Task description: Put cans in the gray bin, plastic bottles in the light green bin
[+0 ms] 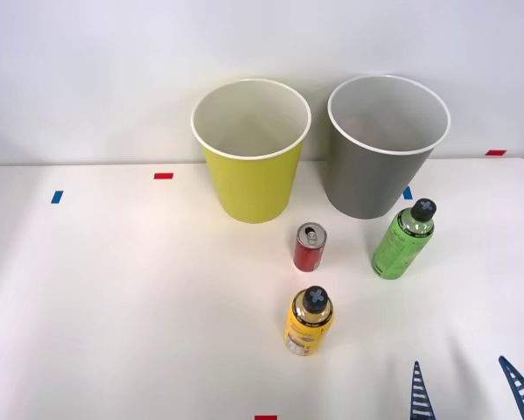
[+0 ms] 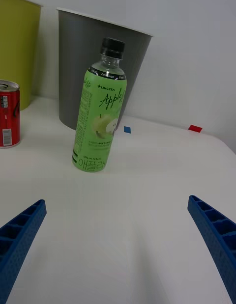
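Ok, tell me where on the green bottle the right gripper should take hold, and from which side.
Grip the green bottle around its labelled middle, coming in level from the robot's side. It stands upright, its round straight body is wider than the capped neck, and the open right gripper already faces it. The gray bin stands close behind, so a far-side approach looks blocked; the red can is well clear.

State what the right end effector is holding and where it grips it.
Nothing is held: the right end effector is open, short of the upright green bottle.

White table w/ red & blue tape marks, plain white wall behind
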You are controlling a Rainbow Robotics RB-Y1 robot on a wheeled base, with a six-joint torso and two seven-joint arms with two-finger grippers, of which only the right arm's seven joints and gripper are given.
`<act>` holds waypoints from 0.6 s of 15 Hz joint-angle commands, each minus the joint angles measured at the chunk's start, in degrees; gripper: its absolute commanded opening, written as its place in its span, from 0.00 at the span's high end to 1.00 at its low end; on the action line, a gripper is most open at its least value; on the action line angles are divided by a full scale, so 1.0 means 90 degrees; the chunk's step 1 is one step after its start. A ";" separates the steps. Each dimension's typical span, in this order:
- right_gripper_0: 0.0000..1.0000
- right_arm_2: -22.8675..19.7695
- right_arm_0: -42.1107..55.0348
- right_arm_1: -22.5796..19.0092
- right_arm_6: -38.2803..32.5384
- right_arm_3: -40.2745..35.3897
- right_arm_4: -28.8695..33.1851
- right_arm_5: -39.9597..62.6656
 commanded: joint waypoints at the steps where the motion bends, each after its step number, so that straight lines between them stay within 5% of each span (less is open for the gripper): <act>1: 0.00 0.0000 0.0000 0.0000 0.0000 0.0000 0.0000 0.0000; 9: 0.00 0.0000 0.0000 0.0000 0.0000 0.0000 0.0000 0.0000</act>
